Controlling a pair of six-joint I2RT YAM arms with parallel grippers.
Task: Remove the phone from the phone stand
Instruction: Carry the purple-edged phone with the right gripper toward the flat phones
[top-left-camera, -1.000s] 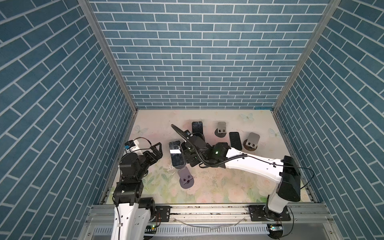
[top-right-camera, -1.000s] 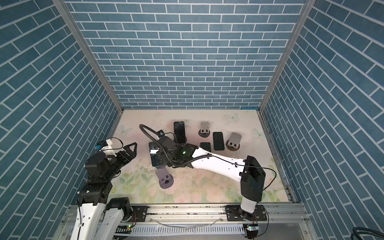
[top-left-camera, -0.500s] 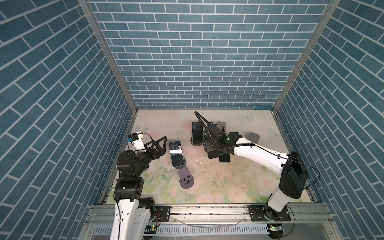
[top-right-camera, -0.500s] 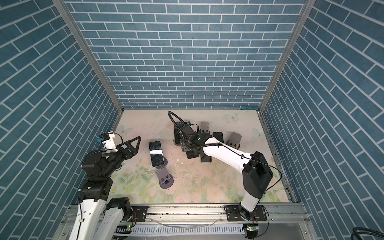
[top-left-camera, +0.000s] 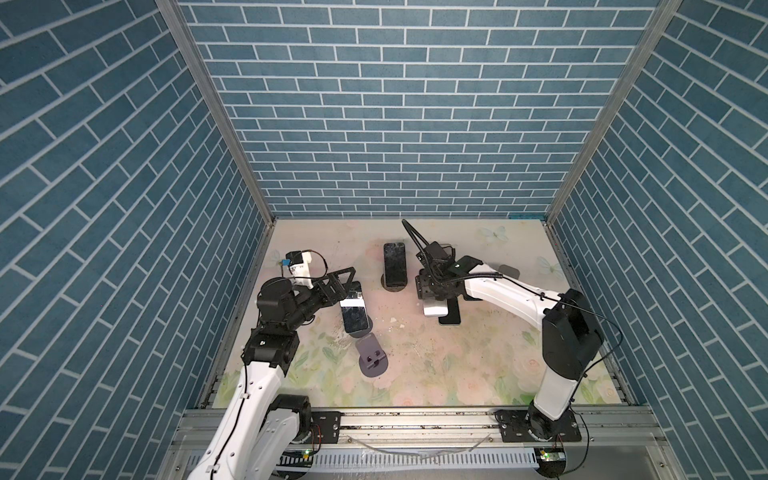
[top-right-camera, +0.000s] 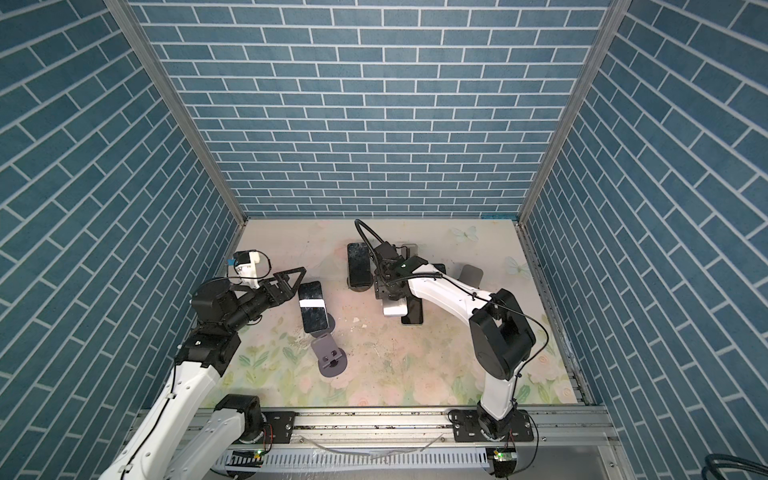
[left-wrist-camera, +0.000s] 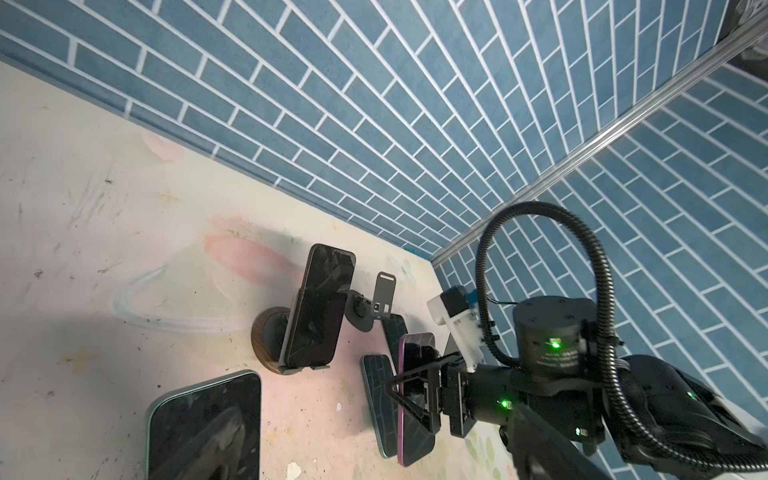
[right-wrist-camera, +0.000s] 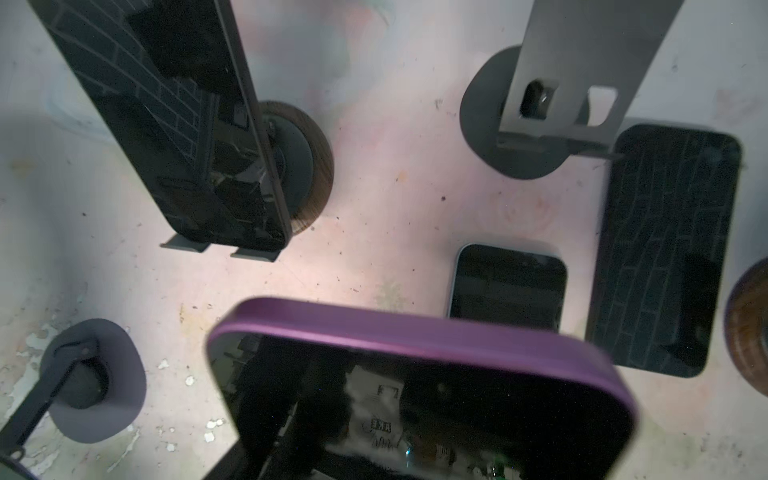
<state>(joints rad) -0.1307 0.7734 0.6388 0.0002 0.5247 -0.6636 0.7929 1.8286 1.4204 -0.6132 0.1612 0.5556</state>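
- Right gripper (left-wrist-camera: 411, 395) is seen in the left wrist view clamped on the purple phone (left-wrist-camera: 415, 444), which is held on edge near a flat phone (left-wrist-camera: 376, 407), off any stand.
- In the right wrist view the purple phone (right-wrist-camera: 415, 332) is seen close up, with the table (right-wrist-camera: 395, 187) behind it.
- In both top views the right gripper (top-left-camera: 434, 296) (top-right-camera: 390, 296) is found just right of a standing phone (top-left-camera: 394, 266), and the empty stand (top-left-camera: 372, 358) is set well apart, nearer the front.
- The left gripper (top-left-camera: 344, 289) is spread wide and empty, just beside a second standing phone (top-left-camera: 355, 312).
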